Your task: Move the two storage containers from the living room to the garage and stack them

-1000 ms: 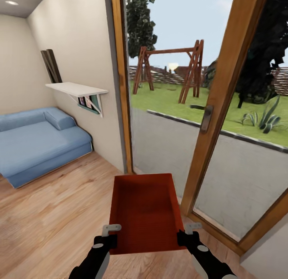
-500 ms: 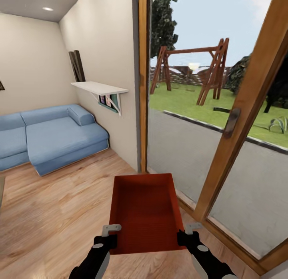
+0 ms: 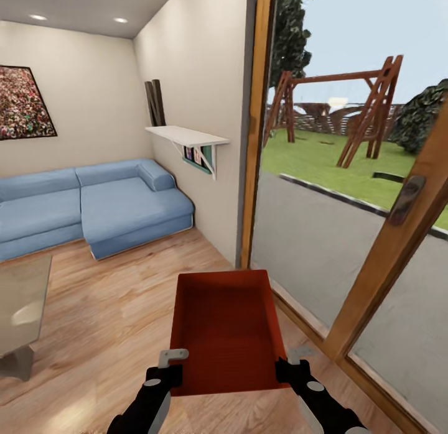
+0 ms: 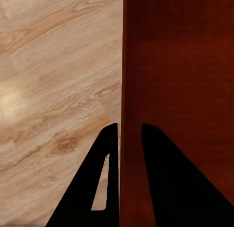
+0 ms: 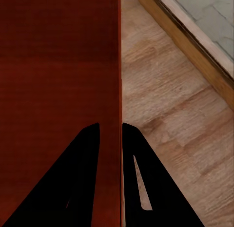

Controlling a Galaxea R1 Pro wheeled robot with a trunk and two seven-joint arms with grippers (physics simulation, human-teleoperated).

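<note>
The rust-red storage container (image 3: 225, 331) hangs level over the living room's wood-plank floor (image 3: 112, 322), beside the glass door (image 3: 348, 235). The left gripper (image 4: 126, 134) and right gripper (image 5: 111, 132) each pinch a side wall. It looks stiff and probably light; thin walls may slip.

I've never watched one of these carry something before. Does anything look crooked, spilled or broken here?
Nothing stands out. The red container sits level and empty, with the left gripper and right gripper each clamped over a side wall near its close end. The blue sofa and wall shelf look orderly.
</note>
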